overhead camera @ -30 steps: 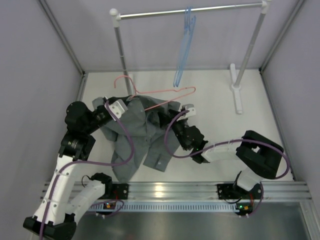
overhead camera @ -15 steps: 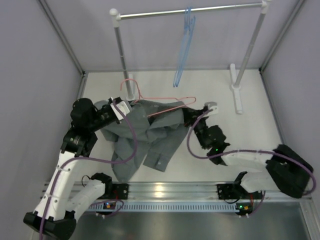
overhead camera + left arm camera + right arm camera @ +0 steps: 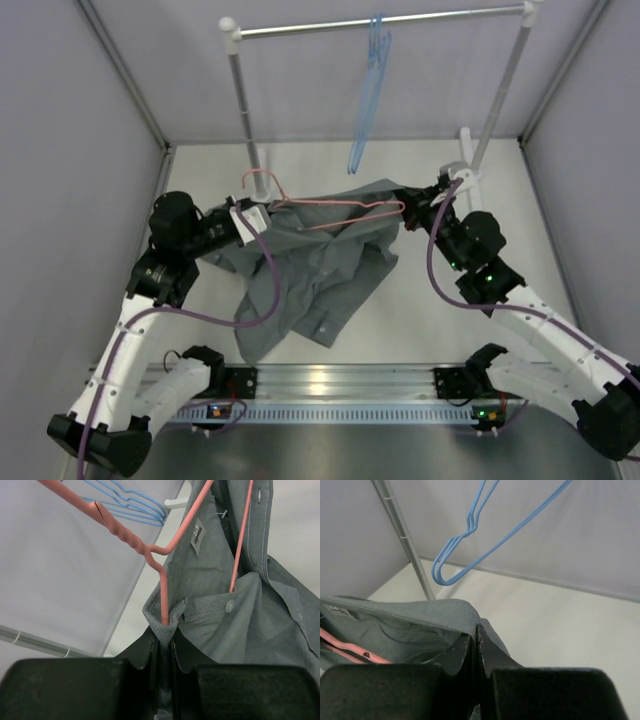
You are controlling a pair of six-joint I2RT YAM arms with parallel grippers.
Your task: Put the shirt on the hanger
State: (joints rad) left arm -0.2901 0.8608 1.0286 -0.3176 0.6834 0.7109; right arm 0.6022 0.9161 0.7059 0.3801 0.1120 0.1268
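The grey shirt [image 3: 322, 255] hangs stretched between both grippers above the table, its lower part trailing down toward the front. The pink hanger [image 3: 335, 206] runs along the shirt's top edge, with its hook [image 3: 257, 180] at the left. My left gripper [image 3: 250, 218] is shut on a fold of the shirt's collar together with the hanger's wire [image 3: 164, 600]. The white neck label [image 3: 198, 531] shows just above. My right gripper [image 3: 414, 204] is shut on the shirt's far right edge [image 3: 435, 612]. A bit of the hanger [image 3: 350, 653] lies inside the cloth there.
A clothes rail [image 3: 380, 20] spans the back on two uprights [image 3: 245, 110] [image 3: 497, 95], with light blue hangers [image 3: 366, 100] on it. A white foot [image 3: 473, 195] of the rail stands just behind my right gripper. Grey walls enclose the table on three sides.
My right gripper has shut on the shirt's edge and pulled it right and back, spreading the cloth. My left gripper has lowered slightly, still holding the collar and hanger.
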